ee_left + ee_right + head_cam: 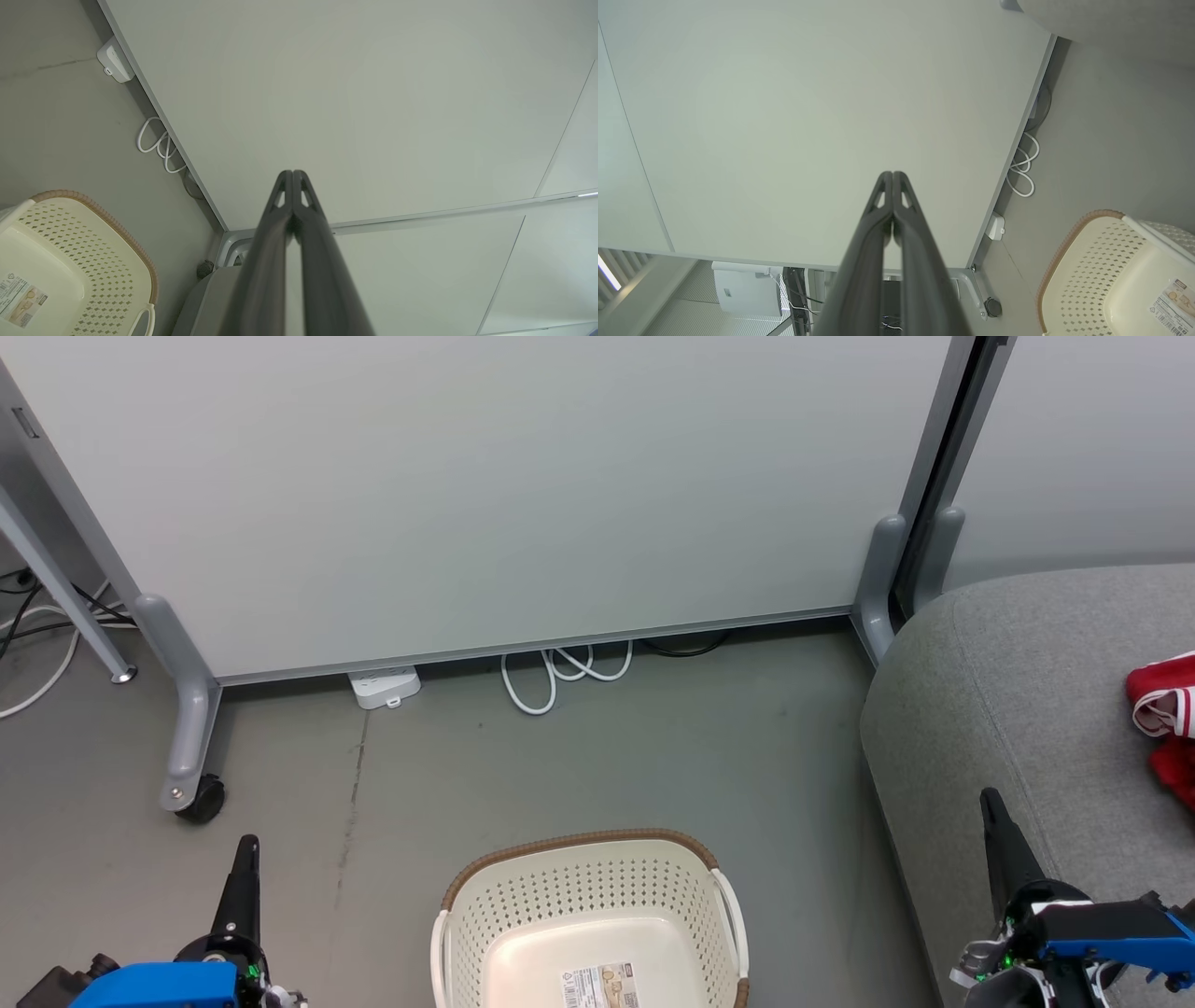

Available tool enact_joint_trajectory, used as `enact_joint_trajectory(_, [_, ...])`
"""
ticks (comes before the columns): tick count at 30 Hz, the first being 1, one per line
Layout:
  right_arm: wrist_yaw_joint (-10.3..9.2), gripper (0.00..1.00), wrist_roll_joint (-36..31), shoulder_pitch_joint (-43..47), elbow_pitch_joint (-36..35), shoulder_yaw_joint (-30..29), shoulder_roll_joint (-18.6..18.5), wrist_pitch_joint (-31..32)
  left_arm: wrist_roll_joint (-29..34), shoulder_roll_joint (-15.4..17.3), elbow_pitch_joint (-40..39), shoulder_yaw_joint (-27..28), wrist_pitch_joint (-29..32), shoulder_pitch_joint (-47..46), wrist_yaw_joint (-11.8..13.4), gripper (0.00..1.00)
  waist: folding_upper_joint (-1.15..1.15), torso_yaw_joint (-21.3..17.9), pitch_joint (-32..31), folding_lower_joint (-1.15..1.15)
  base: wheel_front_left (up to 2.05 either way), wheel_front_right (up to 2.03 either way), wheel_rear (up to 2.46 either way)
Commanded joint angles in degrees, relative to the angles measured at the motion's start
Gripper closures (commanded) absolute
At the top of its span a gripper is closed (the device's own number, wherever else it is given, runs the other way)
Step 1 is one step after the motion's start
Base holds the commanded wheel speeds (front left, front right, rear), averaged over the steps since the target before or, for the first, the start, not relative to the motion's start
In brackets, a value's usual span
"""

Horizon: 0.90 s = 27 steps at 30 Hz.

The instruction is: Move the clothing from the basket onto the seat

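The cream perforated basket with its brown rim stands on the floor at the bottom centre; only a paper label lies on its bottom. It also appears as the basket and the basket in the wrist views. Red clothing with white trim lies on the grey seat at the right edge. My left gripper is shut at the lower left, left of the basket, holding nothing. My right gripper is shut over the seat's front, holding nothing. In the wrist views, the left gripper and the right gripper have their tips pressed together.
A white partition panel on grey wheeled feet stands behind the basket. A white power strip and coiled white cable lie at its base. More cables and a metal leg are at the far left.
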Motion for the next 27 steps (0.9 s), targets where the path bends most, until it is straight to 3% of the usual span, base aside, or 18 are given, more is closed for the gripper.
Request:
enact_joint_trajectory(1, [0.01, 1.0, 1.6, -0.9, 0.0, 0.0, -0.3, 0.3, -1.3, 0.2, -0.6, 0.4, 0.5, -1.2, -0.3, 1.0, 0.0, 0.0, 0.0, 0.0, 0.0, 0.0, 0.0])
enact_joint_trajectory(27, [0.0, 1.0, 11.4, -2.0, 1.0, 0.0, -0.3, 1.3, -9.4, 0.1, -1.7, 1.9, 2.8, -1.5, -0.4, 1.0, 0.0, -0.5, 0.3, 0.0, 0.0, 0.0, 0.0])
